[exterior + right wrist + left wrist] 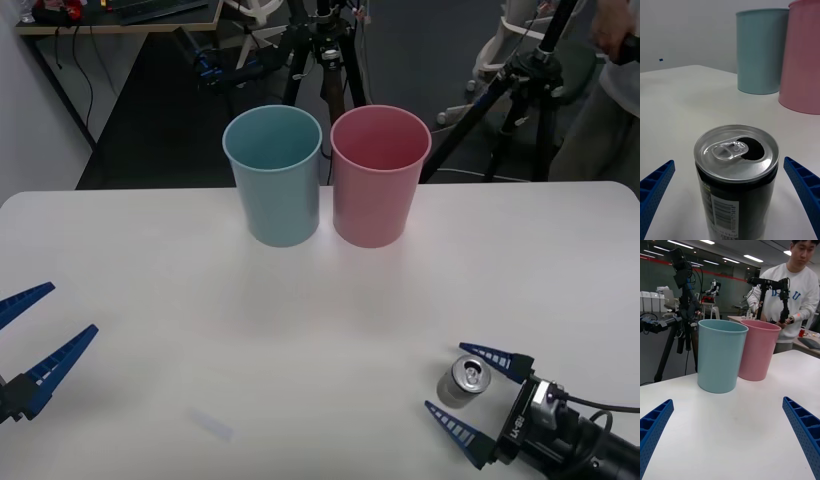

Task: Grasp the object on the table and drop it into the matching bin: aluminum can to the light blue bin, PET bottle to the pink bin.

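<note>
Right gripper is sitting wide open around the aluminum can, fingers either side, not touching. Can is standing upright on the table, near right corner. Left gripper is idling open at near left edge.

Opened silvery can stands upright on the white table, near its front right.

We see lots of bare table between the can and the two bins; the light blue bin and pink bin stand nearly touching.
</note>
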{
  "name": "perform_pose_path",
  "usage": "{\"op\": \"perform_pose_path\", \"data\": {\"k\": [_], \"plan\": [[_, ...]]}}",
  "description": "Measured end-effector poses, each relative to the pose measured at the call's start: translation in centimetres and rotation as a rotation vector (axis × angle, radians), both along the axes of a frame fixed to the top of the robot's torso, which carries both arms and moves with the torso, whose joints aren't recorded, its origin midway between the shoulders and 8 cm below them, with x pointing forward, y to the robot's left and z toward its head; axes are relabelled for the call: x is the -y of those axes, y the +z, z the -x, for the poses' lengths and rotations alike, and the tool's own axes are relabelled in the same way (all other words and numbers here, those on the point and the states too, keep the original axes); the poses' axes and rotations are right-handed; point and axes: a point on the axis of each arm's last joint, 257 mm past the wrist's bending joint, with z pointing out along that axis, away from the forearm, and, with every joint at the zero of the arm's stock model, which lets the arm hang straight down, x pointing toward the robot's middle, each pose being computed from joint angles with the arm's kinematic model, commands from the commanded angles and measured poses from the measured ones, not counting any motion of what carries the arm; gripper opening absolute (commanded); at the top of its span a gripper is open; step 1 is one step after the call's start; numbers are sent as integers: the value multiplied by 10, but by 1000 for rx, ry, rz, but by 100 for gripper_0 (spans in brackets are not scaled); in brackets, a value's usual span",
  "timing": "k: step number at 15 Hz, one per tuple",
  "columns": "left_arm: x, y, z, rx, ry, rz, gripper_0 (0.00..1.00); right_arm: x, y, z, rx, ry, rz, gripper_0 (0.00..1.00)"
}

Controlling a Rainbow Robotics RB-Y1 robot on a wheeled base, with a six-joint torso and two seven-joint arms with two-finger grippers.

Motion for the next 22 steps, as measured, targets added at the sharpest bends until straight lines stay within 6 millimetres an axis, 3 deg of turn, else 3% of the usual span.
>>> {"op": "perform_pose_path", "data": {"k": [5, 6, 7, 18, 22], "plan": [[0, 0, 0, 0, 0, 0, 100, -8, -1, -9, 2, -10, -1, 100], [0, 0, 0, 0, 0, 0, 100, -10, -1, -9, 2, -7, -1, 28], [0, 0, 0, 0, 0, 0, 100, -11, -1, -9, 1, -5, -2, 0], [0, 0, 0, 0, 0, 0, 100, -12, 2, -9, 11, 0, 0, 0], [0, 0, 0, 0, 0, 0, 100, -10, 14, -8, 36, 13, -11, 0]]}}
